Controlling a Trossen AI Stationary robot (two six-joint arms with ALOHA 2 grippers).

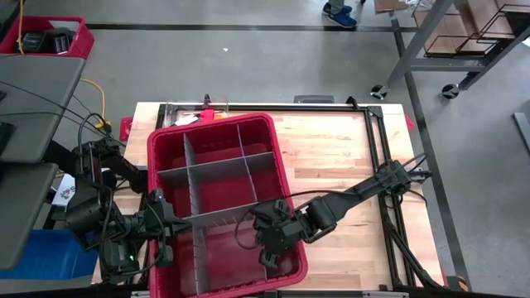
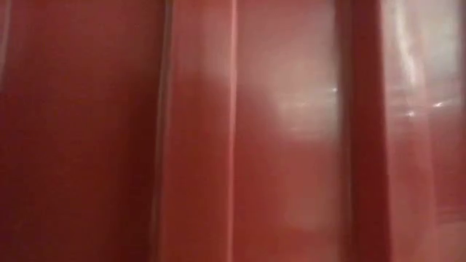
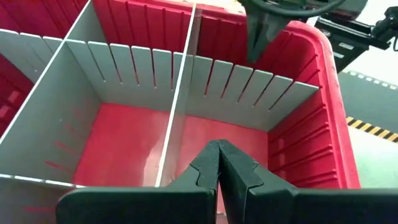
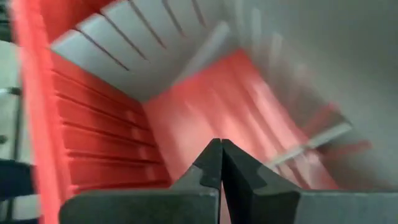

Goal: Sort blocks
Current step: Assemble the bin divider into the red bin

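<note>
Blocks: small plastic bricks beyond the large red plastic bin.
Left gripper: clenched, empty, over bin.
Right gripper: clenched, empty, inside bin.

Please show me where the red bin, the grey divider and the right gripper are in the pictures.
red bin [image 1: 283, 176]: high view, on its right-hand rim.
grey divider [image 3: 147, 66]: left wrist view, on the slotted cross wall.
right gripper [image 4: 221, 163]: right wrist view, where its shut fingertips meet, inside the bin.

1. A red bin with grey dividers is sitting on the wooden table.
2. The left gripper is reaching over the bin's left wall.
3. The right gripper is hanging over the bin's near right compartment.
</note>
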